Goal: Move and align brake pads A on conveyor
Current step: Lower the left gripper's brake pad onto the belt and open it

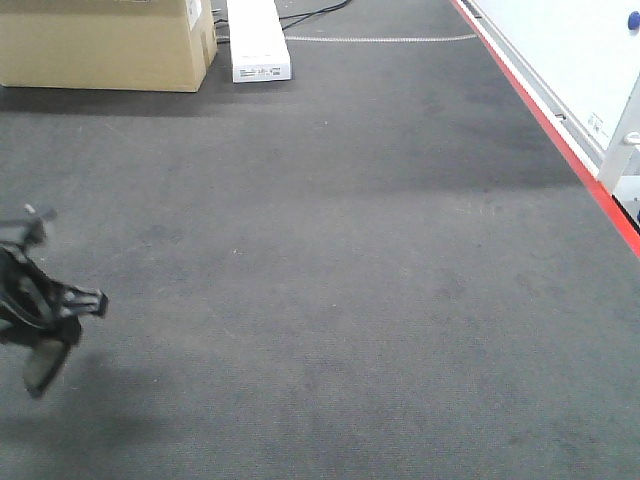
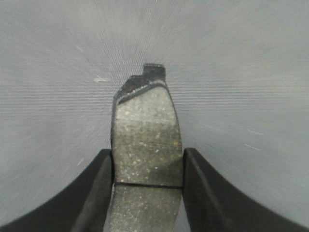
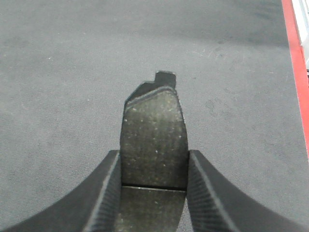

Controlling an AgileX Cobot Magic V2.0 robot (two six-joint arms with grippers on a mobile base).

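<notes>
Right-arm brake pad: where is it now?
Right wrist view, centre: the brake pad is clamped in the right end effector, over the conveyor, with the red strip along the frame's right edge.

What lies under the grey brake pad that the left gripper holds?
Only the grey textured conveyor belt shows beneath the speckled grey brake pad clamped in the left gripper. The patch right behind the pad is covered.

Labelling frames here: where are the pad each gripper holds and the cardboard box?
Left brake pad [image 2: 147, 135]: left wrist view, friction face.
Right brake pad [image 3: 154, 142]: right wrist view, friction face.
Cardboard box [image 1: 100, 45]: front view, front side.
</notes>
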